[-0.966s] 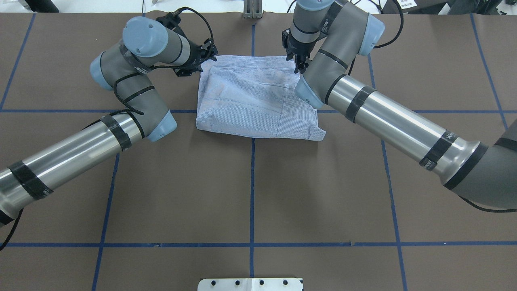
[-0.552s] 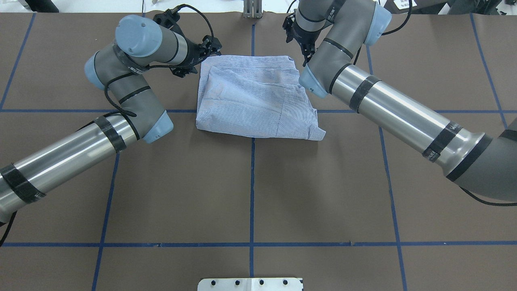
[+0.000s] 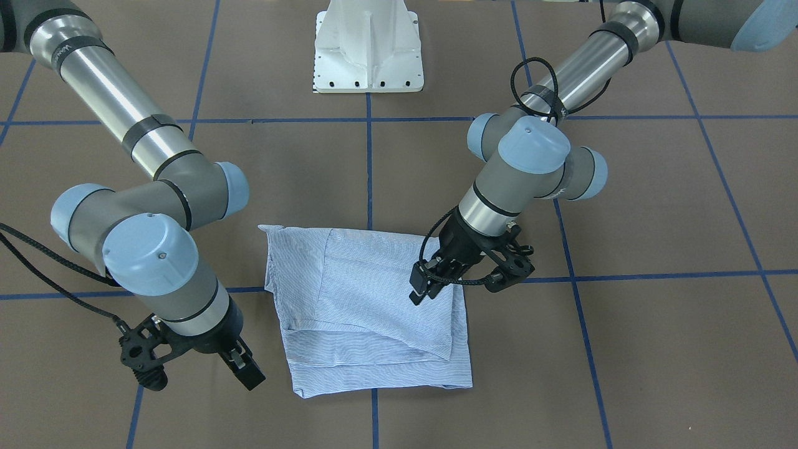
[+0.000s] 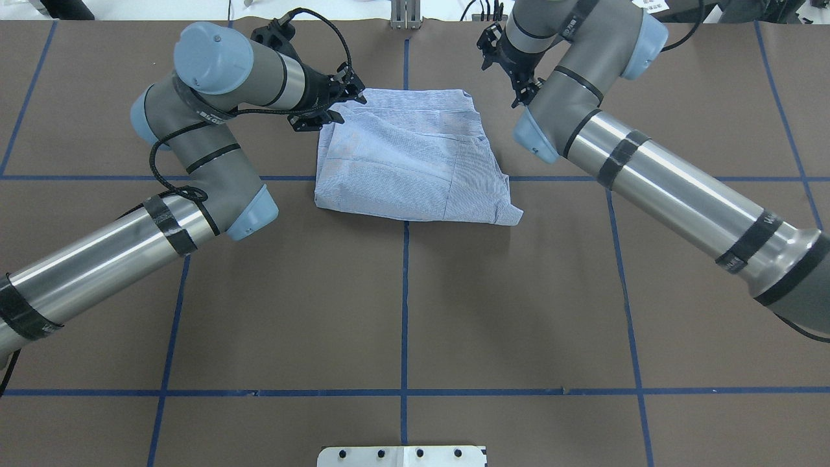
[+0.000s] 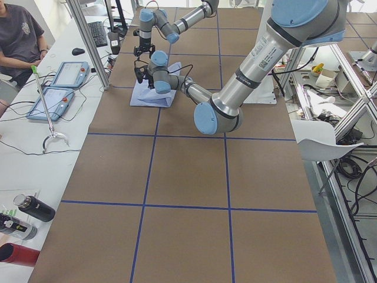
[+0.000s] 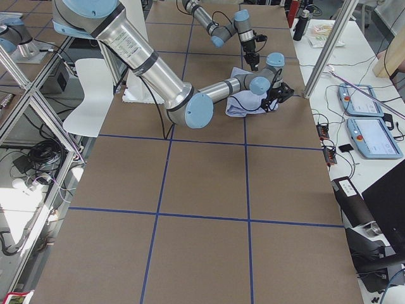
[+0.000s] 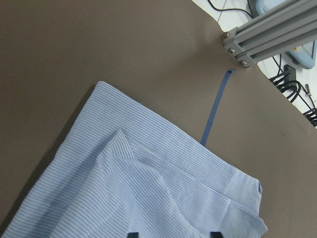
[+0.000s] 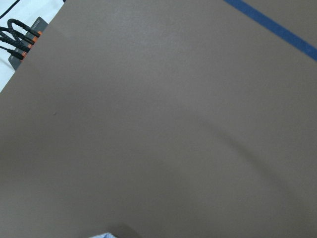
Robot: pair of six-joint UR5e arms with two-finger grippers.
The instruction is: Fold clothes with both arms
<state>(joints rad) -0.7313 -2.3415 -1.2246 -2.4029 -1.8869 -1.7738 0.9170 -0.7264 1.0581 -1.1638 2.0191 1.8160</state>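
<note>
The clothes are one blue-and-white striped shirt (image 4: 408, 155), folded into a rough rectangle at the far middle of the table (image 4: 402, 311). It also shows in the front view (image 3: 368, 305) and under the left wrist camera (image 7: 148, 198). My left gripper (image 4: 347, 104) hangs open just above the shirt's far left corner (image 3: 427, 288), and its two fingertips (image 7: 132, 233) stand apart with nothing gripped. My right gripper (image 4: 517, 84) is off the cloth, beyond the far right corner (image 3: 243, 369), open and empty. Only a sliver of shirt (image 8: 106, 235) reaches the right wrist view.
The white pedestal base (image 3: 368, 50) stands at the robot's side of the table. An aluminium post (image 4: 405, 16) rises at the far edge. A person (image 5: 17, 35) sits by control tablets (image 5: 59, 88) on a side bench. Blue tape lines (image 4: 405, 292) cross the brown tabletop.
The right gripper left the shirt's far right corner and drew away to the right and farther out. The left gripper slid right, over the far left corner. The shirt lies as before.
</note>
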